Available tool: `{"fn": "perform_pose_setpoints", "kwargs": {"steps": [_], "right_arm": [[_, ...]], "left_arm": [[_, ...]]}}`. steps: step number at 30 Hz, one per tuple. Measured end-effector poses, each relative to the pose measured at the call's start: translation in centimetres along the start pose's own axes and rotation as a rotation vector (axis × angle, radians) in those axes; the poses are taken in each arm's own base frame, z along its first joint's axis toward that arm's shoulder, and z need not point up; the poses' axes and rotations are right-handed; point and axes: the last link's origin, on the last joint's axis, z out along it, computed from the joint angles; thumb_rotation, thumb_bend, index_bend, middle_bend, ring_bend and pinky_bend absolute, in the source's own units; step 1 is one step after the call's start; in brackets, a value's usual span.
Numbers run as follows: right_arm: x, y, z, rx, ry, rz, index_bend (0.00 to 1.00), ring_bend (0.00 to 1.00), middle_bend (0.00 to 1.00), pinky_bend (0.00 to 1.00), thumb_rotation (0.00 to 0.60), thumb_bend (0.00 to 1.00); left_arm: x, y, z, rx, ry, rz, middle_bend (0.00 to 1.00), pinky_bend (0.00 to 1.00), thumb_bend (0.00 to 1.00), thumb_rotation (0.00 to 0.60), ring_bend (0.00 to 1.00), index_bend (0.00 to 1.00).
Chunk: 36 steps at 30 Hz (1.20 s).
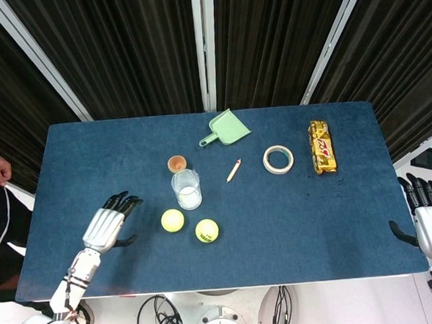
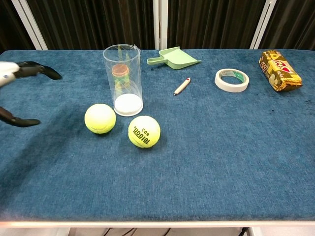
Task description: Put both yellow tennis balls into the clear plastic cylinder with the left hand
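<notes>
My left hand point(image 1: 106, 227) hangs empty, fingers spread, beside the near ball point(image 1: 173, 220). Risk: a sideways nudge rolls it away or tips the cylinder point(image 1: 187, 189).

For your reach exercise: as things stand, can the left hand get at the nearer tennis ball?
Probably yes: the left hand is open beside the ball, with only bare table between them.

silver-white left hand point(image 1: 106, 226) — black fingers point(image 1: 124, 203), slim grey forearm
</notes>
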Motion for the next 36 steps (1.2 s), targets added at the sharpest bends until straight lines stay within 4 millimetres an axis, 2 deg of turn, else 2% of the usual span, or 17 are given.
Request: {"fn": "perform_pose_setpoints", "kwargs": {"steps": [7,21,32,36], "right_arm": [[-0.1,0.3,0.1,-0.016,-0.015,0.003,0.00,0.00,0.00,0.00,0.600,0.24],[-0.4,0.6,0.3,-0.040,-0.037,0.007,0.00,0.00,0.00,0.00,0.600,0.24],[-0.4,1.1,0.3,-0.059,-0.051,0.013,0.00,0.00,0.00,0.00,0.600,0.24],[-0.4,1.2,0.3,-0.064,-0.054,0.016,0.00,0.00,0.00,0.00,0.600,0.24]], "left_arm": [[-1.9,0.7,2.3,-0.022,-0.031,-0.045,0.14,0.15,0.18,0.600,0.04,0.17],[-3.9,3.3,4.2,-0.107,-0.070,-0.098,0.18,0.21,0.18,0.600,0.10,0.19],[-5.1,4.7,5.0,-0.147,-0.076,-0.093,0.24,0.35,0.19,0.600,0.19,0.27],[-5.3,5.0,5.3,-0.157,-0.067,-0.090,0.30,0.45,0.21,0.600,0.26,0.32]]}}
